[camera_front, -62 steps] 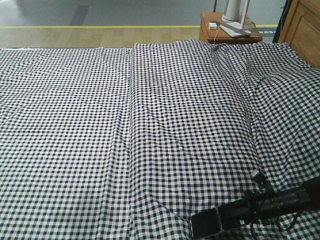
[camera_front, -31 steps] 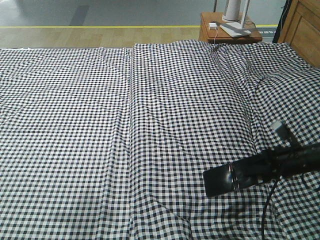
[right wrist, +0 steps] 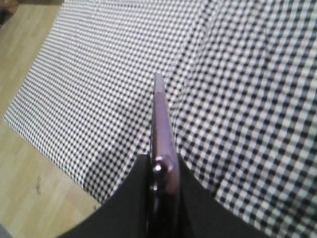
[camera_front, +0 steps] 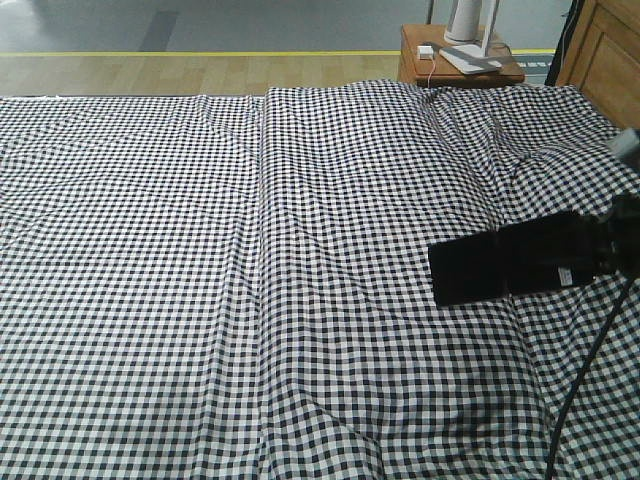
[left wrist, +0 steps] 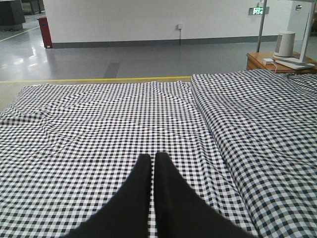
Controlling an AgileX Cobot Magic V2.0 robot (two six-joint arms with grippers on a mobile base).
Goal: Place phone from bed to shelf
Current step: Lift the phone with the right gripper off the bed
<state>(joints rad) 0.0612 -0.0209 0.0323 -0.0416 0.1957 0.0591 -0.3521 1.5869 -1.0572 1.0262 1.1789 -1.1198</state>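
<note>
Right gripper (right wrist: 161,167) is clamped on the thin black rectangular smartphone with a pinkish-gold rim (right wrist: 159,114). In the right wrist view the phone is edge-on, pinched between the two black fingers (right wrist: 132,198) at bottom centre, its free end poking up the frame. In the front view the phone (camera_front: 465,270) sticks out leftward from the right gripper (camera_front: 512,265) at centre-right, dark face to camera, held in the air off the sheet. Left gripper (left wrist: 150,158) sits at bottom centre of its wrist view, fingers pressed together with only a hairline seam and nothing between them, hanging over the bed. The wide bed with the black-and-white gingham check sheet (camera_front: 200,280) fills most of the front view, lightly wrinkled, with a lengthwise fold left of centre. Beyond it, upper right: a small brown wooden side table (camera_front: 430,66) carrying a white upright appliance (camera_front: 468,18), and a brown wooden cabinet (camera_front: 610,60) at the right edge. Top of the frame: light wood flooring (camera_front: 150,74), then grey floor.
</note>
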